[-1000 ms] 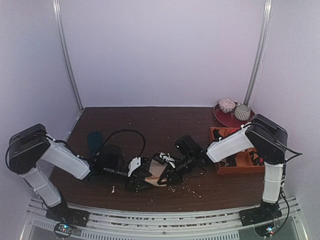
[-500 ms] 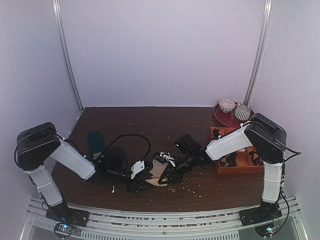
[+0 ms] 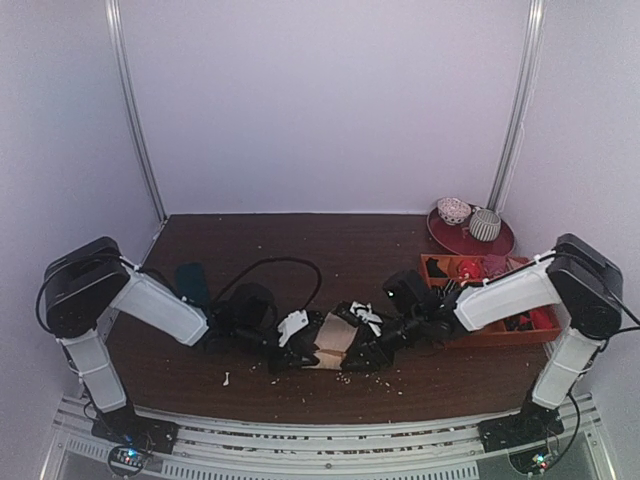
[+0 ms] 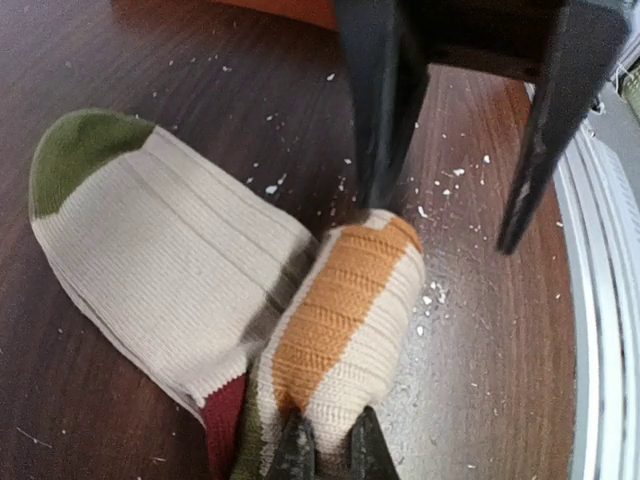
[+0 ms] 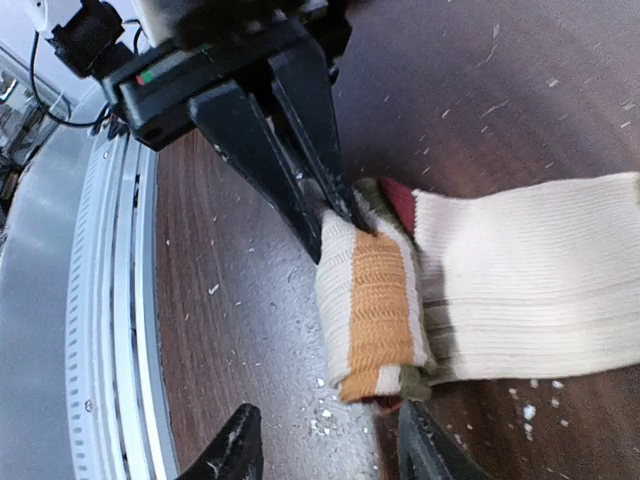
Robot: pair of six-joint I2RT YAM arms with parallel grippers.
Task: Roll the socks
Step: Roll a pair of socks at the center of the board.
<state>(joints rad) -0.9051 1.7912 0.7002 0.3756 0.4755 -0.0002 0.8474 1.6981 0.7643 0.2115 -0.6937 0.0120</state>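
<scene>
Left gripper (image 4: pixel 330 452): fingers pressed together, pinching one end of the socks (image 4: pixel 345 310), part-rolled on the table (image 3: pixel 300 250) near its front edge. Right gripper (image 5: pixel 325 450): fingers spread, clear of the roll. Risk: held by one thin pinch, the roll could unwind. Only the left wrist view shows the unrolled green toe.

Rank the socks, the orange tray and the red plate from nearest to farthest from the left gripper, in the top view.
1. The socks, pinched in the left gripper, centre front.
2. The tray, to the right, mid-table.
3. The plate, back right corner.
</scene>
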